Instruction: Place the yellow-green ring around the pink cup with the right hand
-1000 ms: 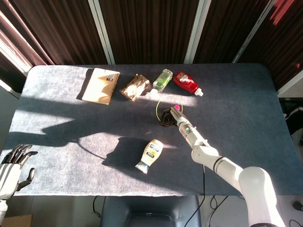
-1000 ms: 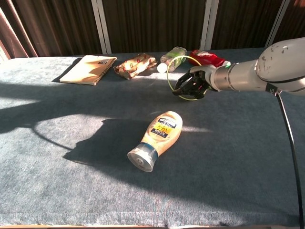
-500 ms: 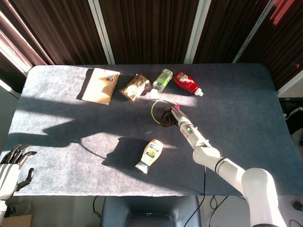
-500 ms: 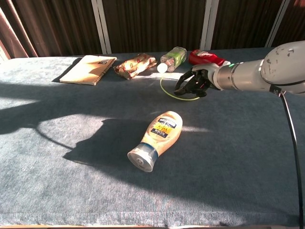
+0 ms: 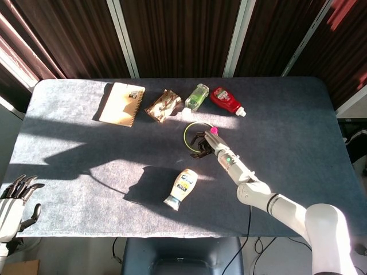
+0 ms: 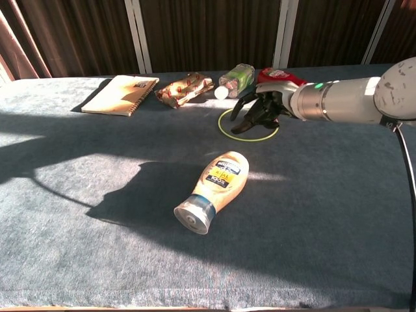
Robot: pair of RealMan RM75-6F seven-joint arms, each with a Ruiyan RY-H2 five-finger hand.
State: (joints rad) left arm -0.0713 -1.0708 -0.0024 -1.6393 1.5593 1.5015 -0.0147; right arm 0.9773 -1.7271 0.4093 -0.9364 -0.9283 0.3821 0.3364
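Observation:
The yellow-green ring [image 5: 184, 135] lies flat on the grey table cloth [image 5: 298, 132] in the sunlit patch, and most of its oval [image 6: 249, 140] shows in the chest view. My right hand [image 5: 200, 144] [image 6: 260, 110] hovers over the ring's far right part with fingers spread and nothing in them. The pink cup [image 5: 213, 130] shows only as a small pink spot at the ring's right edge, beside the hand. I cannot tell whether it stands inside the ring. In the chest view the hand hides the cup. My left hand [image 5: 14, 200] hangs open off the table's front left corner.
A mayonnaise bottle [image 5: 180, 188] lies on its side in front of the ring. Along the back are a spiral notebook [image 5: 121, 103], a snack wrapper [image 5: 163, 105], a clear green bottle [image 5: 197, 96] and a red ketchup bottle [image 5: 225, 100].
The ring went from upright in my right hand to flat on the cloth. The hand let go, spread its fingers and shifted slightly toward the back.

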